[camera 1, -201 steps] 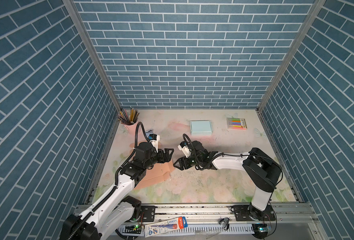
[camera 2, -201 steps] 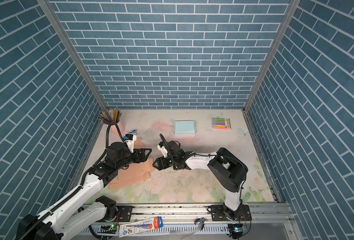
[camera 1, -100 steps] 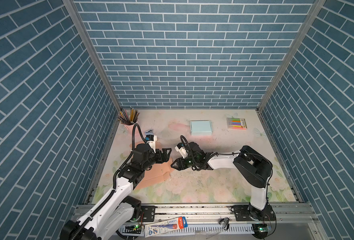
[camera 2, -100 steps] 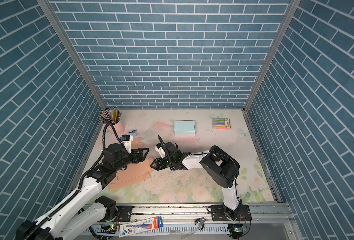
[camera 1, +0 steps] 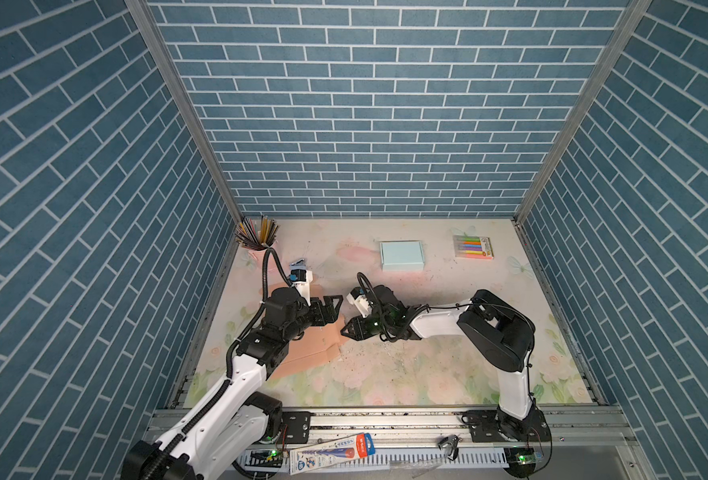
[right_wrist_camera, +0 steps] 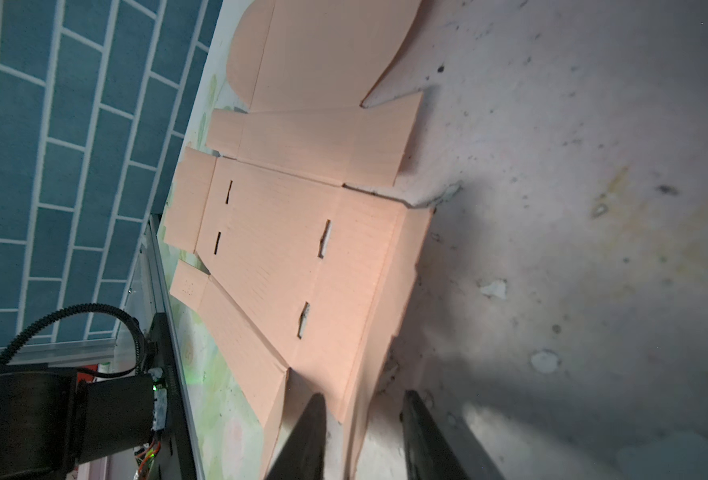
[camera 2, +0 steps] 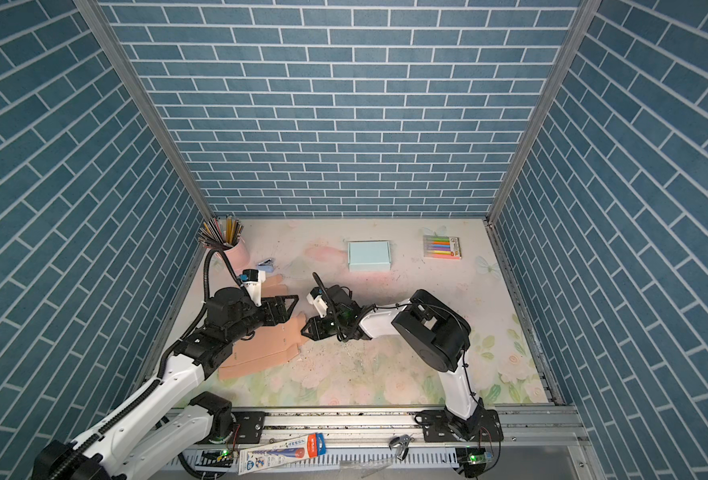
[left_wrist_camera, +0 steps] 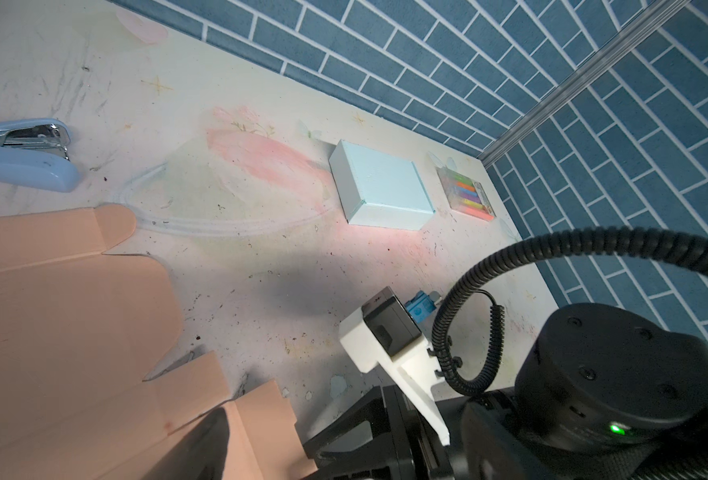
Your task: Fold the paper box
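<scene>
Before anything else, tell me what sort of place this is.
Likely a robot test cell dressed as a stationery desk: printed brick walls, a pencil cup, marker pack and stapler, plus a flat paper box blank on the floral tabletop.

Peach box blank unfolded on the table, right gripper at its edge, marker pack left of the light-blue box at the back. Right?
One slip: the marker pack lies to the right of the light-blue box, not left, as both top views show. The rest holds: the peach box blank is unfolded on the table and the right gripper is at its edge.
</scene>
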